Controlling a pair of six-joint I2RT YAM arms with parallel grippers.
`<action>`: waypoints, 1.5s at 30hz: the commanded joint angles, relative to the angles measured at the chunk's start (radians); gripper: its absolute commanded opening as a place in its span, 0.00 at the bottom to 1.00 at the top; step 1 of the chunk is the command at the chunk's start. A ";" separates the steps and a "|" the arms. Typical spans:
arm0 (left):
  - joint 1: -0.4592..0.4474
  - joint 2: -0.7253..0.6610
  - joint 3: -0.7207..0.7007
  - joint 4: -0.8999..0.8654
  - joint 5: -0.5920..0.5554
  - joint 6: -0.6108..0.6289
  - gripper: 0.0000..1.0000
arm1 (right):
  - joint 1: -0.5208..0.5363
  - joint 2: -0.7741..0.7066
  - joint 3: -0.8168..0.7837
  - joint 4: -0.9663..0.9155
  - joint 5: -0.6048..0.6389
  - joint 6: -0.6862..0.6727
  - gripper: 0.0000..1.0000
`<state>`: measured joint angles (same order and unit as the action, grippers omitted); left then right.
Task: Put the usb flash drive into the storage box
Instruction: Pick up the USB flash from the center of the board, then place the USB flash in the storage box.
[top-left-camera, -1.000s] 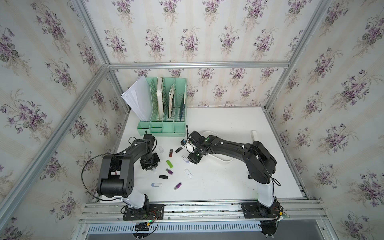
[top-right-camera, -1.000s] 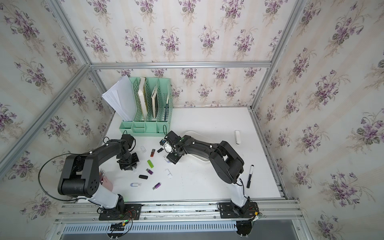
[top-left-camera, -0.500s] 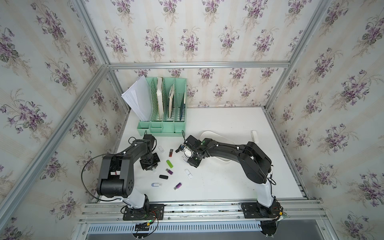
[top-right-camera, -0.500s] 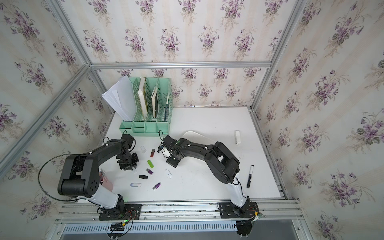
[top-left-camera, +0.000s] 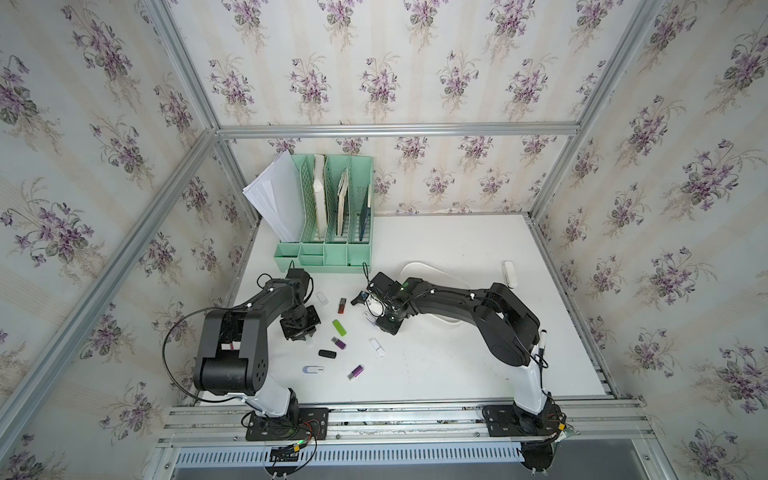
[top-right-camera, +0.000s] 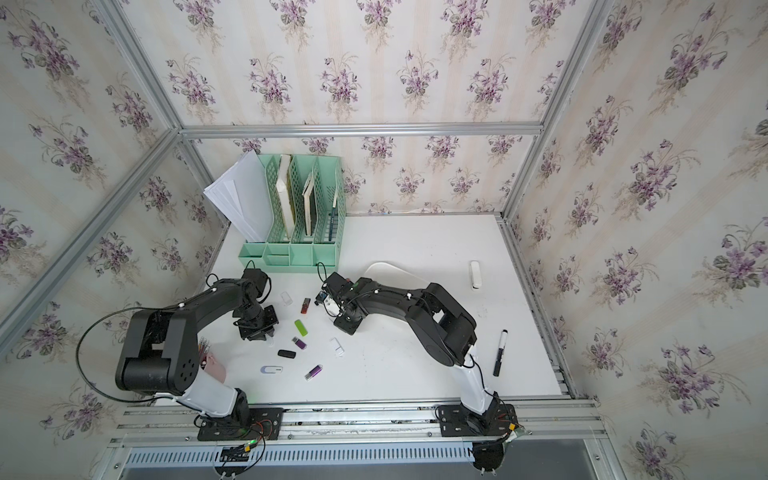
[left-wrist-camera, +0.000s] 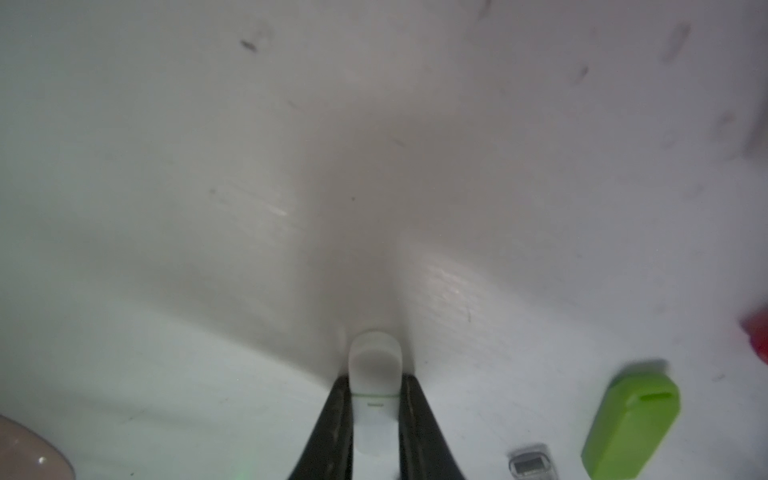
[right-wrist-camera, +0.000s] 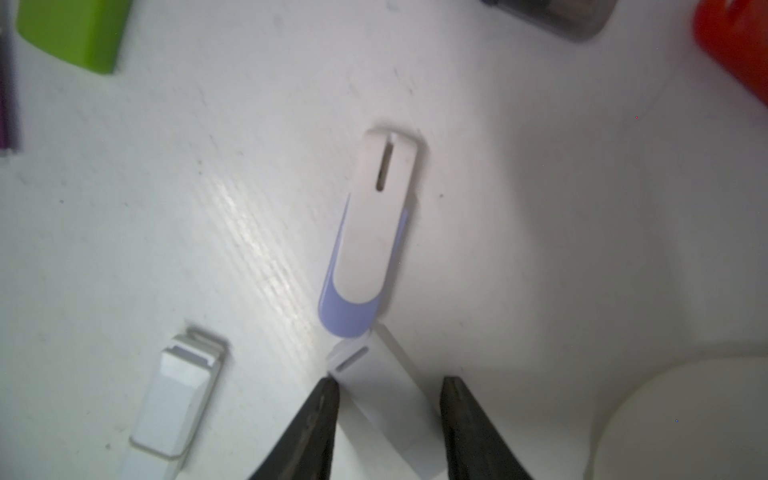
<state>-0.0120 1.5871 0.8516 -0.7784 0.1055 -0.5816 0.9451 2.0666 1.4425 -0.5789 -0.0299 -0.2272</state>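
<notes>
Several usb flash drives lie scattered on the white table. My left gripper (top-left-camera: 308, 340) (left-wrist-camera: 376, 380) is low over the table, shut on a white flash drive (left-wrist-camera: 375, 374) with a thin green line. My right gripper (top-left-camera: 375, 314) (right-wrist-camera: 388, 395) is open, its jaws straddling a plain white flash drive (right-wrist-camera: 382, 399) that lies askew between them. One finger touches the drive's corner and a gap shows at the other. A white and lavender drive (right-wrist-camera: 374, 232) lies just ahead. The white storage box (top-left-camera: 419, 270) (top-right-camera: 386, 270) sits behind the right arm, mostly hidden by it.
Loose drives: green (top-left-camera: 339, 328), purple (top-left-camera: 339, 343), black (top-left-camera: 327, 354), red (top-left-camera: 342, 305), white (top-left-camera: 376, 346). A mint-green organizer (top-left-camera: 328, 249) stands at the back left. A pink pen cup (top-right-camera: 214, 368) sits by the left arm's base. A black marker (top-right-camera: 500, 352) lies at the right.
My right gripper's jaws have narrowed around the white drive, and the right arm has shifted a little. The left arm has not moved.
</notes>
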 joint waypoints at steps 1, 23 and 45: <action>0.000 -0.002 0.004 -0.003 0.014 0.012 0.15 | 0.001 0.007 -0.007 -0.031 0.021 0.010 0.38; 0.000 -0.014 0.026 -0.025 0.023 0.028 0.13 | -0.001 -0.045 -0.017 -0.033 0.014 0.075 0.19; -0.123 -0.051 0.333 -0.222 -0.005 0.005 0.10 | -0.224 -0.257 0.045 -0.140 0.114 0.074 0.18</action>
<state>-0.1062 1.5261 1.1336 -0.9375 0.1192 -0.5621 0.7490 1.8225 1.5070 -0.6933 0.0582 -0.1505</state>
